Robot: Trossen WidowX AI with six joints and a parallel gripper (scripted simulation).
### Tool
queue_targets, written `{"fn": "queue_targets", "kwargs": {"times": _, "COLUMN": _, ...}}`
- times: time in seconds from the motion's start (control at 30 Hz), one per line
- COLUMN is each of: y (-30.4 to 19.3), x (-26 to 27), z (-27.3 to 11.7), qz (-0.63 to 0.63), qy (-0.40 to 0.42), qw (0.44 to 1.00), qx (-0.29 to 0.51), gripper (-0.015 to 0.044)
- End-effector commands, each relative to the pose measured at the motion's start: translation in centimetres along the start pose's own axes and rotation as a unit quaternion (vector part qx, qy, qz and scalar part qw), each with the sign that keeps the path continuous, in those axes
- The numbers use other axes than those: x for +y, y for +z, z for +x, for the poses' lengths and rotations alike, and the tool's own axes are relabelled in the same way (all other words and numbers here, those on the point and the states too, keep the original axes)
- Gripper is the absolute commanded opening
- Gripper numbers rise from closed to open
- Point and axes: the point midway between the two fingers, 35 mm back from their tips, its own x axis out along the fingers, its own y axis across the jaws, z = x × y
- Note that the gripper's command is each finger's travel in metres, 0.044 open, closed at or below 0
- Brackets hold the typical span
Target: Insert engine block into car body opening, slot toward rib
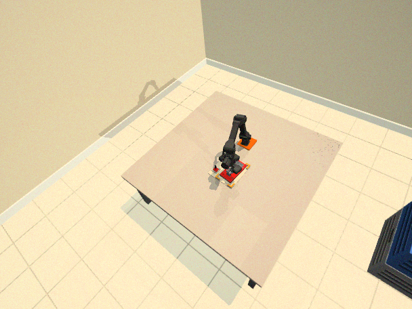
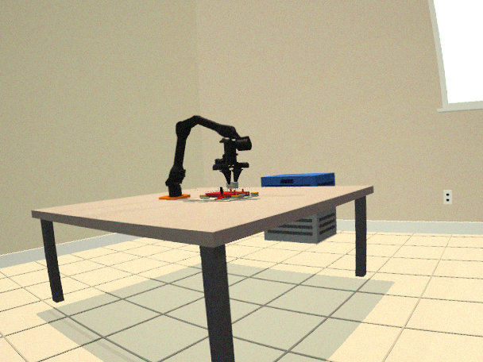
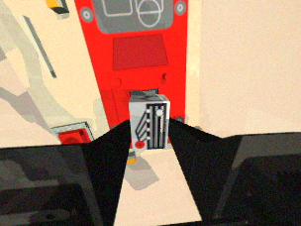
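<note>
The grey engine block [image 2: 233,185] [image 3: 150,124] is between the fingertips of my gripper [image 2: 233,182], which is shut on it. Its top, with slanted tubes, dark stripes and a red dot, faces the wrist camera. The red car body [image 1: 231,179] [image 2: 212,194] [image 3: 177,50] lies flat below. The block is over the car body's opening [image 3: 144,92]; only a dark strip of the opening shows past the block's far edge. In the exterior view the block stands a little above the red surface. The slot side and the rib are hidden.
The car body lies on a cream board [image 3: 64,99] with yellow corner pieces [image 1: 248,166] [image 3: 131,159]. A small red holder [image 1: 215,169] [image 3: 74,136] with a black post [image 2: 222,190] stands beside the body. The arm's orange base plate [image 1: 252,143] [image 2: 163,197] is on the table.
</note>
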Motion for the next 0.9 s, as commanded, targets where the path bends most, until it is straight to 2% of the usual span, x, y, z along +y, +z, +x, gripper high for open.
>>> {"fn": "queue_targets", "kwargs": {"times": 0.0, "y": -0.04, "x": 0.05, "z": 0.02, "qz": -0.024, "qy": 0.001, "qw": 1.000, "qx": 0.001, "gripper": 0.0159}}
{"fn": "queue_targets", "kwargs": {"times": 0.2, "y": -0.03, "x": 0.07, "z": 0.02, "qz": -0.113, "qy": 0.001, "qw": 0.994, "qx": 0.001, "gripper": 0.0159}}
{"fn": "queue_targets", "kwargs": {"times": 0.33, "y": -0.03, "x": 0.07, "z": 0.02, "qz": -0.124, "qy": 0.001, "qw": 0.992, "qx": 0.001, "gripper": 0.0159}}
{"fn": "queue_targets", "kwargs": {"times": 0.87, "y": -0.03, "x": 0.09, "z": 0.12, "qz": 0.012, "qy": 0.001, "qw": 1.000, "qx": 0.001, "gripper": 0.0159}}
